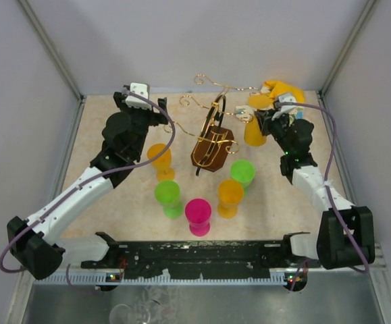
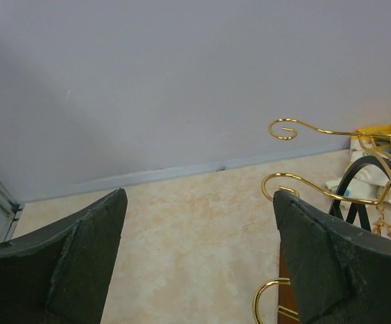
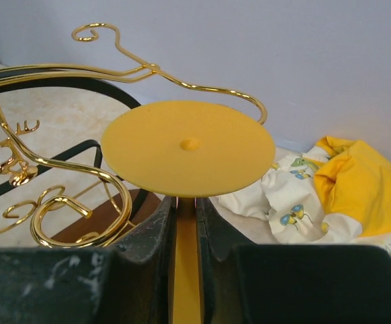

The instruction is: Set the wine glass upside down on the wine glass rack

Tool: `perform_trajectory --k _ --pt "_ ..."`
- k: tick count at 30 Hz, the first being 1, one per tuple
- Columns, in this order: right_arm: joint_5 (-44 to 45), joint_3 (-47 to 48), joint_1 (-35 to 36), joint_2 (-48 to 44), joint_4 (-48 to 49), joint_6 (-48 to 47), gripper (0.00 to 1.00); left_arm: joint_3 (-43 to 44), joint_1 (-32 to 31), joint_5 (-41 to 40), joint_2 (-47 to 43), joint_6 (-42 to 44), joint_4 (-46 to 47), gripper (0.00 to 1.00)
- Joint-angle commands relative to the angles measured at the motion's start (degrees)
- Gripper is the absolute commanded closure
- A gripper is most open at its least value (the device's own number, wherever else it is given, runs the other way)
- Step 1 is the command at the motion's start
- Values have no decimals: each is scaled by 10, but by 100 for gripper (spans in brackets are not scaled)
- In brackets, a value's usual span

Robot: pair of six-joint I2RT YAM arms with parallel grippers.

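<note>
A yellow wine glass (image 1: pixel 254 133) hangs upside down at the back right, with its flat foot (image 3: pixel 188 147) on top. My right gripper (image 3: pixel 187 209) is shut on its stem (image 3: pixel 187 270), just under the foot. The wine glass rack (image 1: pixel 212 138), gold wire arms round a dark brown oval frame, stands mid-table just left of the glass. One curled arm (image 3: pixel 67 169) sweeps close by the foot; whether they touch I cannot tell. My left gripper (image 2: pixel 198 202) is open with nothing between its fingers (image 2: pixel 87 256), at the back left of the rack (image 2: pixel 303 185).
Several upright plastic glasses stand in front of the rack: orange (image 1: pixel 160 160), green (image 1: pixel 168 197), pink (image 1: pixel 198 214), orange (image 1: pixel 229 196), green (image 1: pixel 242 174). A yellow and white patterned cloth (image 3: pixel 344 182) lies at the back right corner by the wall.
</note>
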Motion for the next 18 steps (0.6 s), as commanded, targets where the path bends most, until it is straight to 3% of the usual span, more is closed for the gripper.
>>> perform_trajectory --k 1,7,18 --pt "-17 -11 -2 13 108 15 100 -7 8 2 -19 3 25 5" --pt "-28 -40 -2 38 193 30 100 -18 13 2 -20 4 33 5" --pt "-28 -49 -2 85 263 38 100 -27 20 8 -16 0 40 5"
